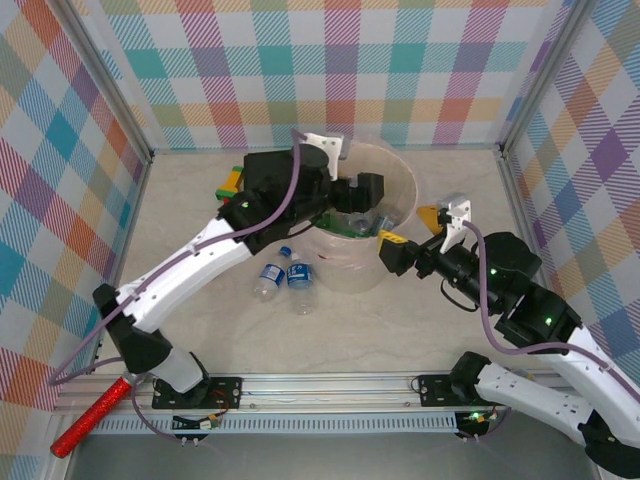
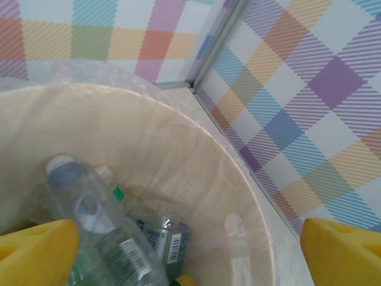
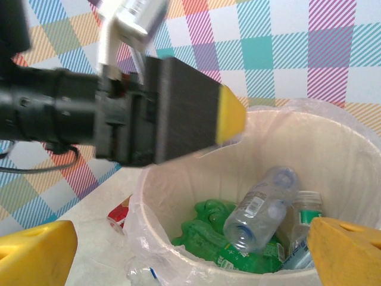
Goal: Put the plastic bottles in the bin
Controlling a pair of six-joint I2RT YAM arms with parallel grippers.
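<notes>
The bin (image 1: 392, 265) stands mid-table, its pale inside and clear liner also seen in the left wrist view (image 2: 196, 173) and the right wrist view (image 3: 333, 149). Inside it lie green bottles (image 3: 229, 241) and clear ones; one clear bottle (image 3: 259, 208) rests tilted on top, also visible from above (image 2: 95, 229). My left gripper (image 1: 366, 190) hangs open over the bin with nothing between its yellow fingertips (image 2: 36, 250). My right gripper (image 1: 405, 230) is open by the bin's right rim. Two blue-labelled bottles (image 1: 267, 281) (image 1: 299, 274) lie on the table left of the bin. An orange-red labelled bottle (image 3: 119, 213) lies beside it.
Coloured toy blocks (image 1: 232, 180) sit behind my left arm at the back left. A red-handled tool (image 1: 92, 414) lies at the near left corner. Checkered walls close in the table on three sides.
</notes>
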